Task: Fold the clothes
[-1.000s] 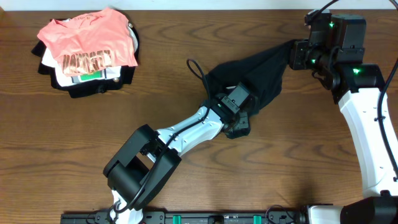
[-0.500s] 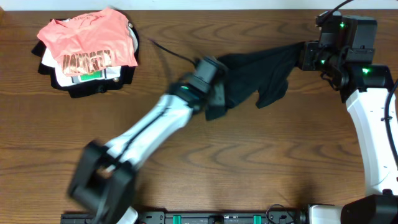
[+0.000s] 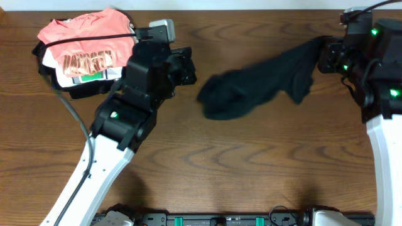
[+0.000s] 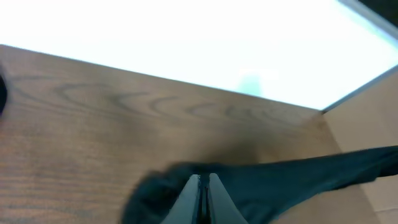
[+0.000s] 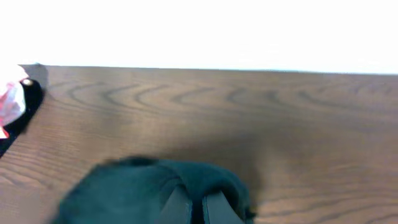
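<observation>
The black garment (image 3: 251, 88) lies stretched across the table's upper middle, bunched at its left end. Its right end rises to my right gripper (image 3: 323, 55), which is shut on it. In the right wrist view the fabric (image 5: 124, 193) drapes over the closed fingers (image 5: 198, 208). My left gripper (image 3: 187, 68) is a short way left of the bunched end, apart from it. In the left wrist view its fingers (image 4: 203, 186) are pressed together with nothing between them, and the garment (image 4: 280, 186) lies beyond them.
A pile of clothes sits at the far left corner: a salmon-pink shirt (image 3: 88, 37) on top of a white garment with a green mark (image 3: 94, 76) and dark cloth beneath. The pile's edge shows in the right wrist view (image 5: 12, 102). The left arm's cable runs over the pile.
My left arm has swung up and left, off the garment, which it let go. My right gripper has moved right, dragging the garment out longer.
</observation>
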Controlling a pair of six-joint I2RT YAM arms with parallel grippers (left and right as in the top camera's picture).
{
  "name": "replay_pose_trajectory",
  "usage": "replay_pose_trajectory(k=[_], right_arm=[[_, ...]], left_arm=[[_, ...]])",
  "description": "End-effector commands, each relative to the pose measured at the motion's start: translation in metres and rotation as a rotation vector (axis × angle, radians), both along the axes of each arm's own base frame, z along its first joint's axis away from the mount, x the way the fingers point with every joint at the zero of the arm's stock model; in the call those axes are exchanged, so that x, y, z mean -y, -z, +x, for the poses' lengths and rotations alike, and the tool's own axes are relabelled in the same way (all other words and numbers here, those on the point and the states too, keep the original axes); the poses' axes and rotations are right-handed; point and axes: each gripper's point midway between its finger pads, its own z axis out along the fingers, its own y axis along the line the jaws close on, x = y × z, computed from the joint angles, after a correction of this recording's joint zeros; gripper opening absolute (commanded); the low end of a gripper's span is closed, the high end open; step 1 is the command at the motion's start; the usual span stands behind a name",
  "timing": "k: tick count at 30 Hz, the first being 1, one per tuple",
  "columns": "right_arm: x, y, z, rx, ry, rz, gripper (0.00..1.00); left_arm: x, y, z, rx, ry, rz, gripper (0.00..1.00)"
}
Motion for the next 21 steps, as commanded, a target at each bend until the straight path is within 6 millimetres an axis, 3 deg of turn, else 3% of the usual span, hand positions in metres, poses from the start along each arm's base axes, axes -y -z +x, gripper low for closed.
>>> replay_pose_trajectory(k=[1,4,8,14,21], right_arm=[[0.0,-0.024,-0.013,0.073,-0.028,-0.048,0.04],[0.0,-0.029,-0.019,0.081,-0.034,-0.06,0.04],[0.0,-0.022,-0.022,0.049,-0.035,-0.057,0.03],[0.0,-0.02,-0.023,0.041,-0.035,-0.056,0.03],[0.0,-0.012,-0.02,0.016,-0.038,-0.058,0.04]], left_arm=[[-0.003,-0.019,-0.006,0.051,0.007,0.002,0.06],[0.007,-0.013,-0.013,0.024,0.052,0.003,0.06],[0.028,0.017,-0.022,-0.071,0.118,0.043,0.08],[0.067,0.073,-0.032,-0.23,0.24,0.097,0.51],[0.116,0.146,-0.038,-0.365,0.425,0.177,0.64]])
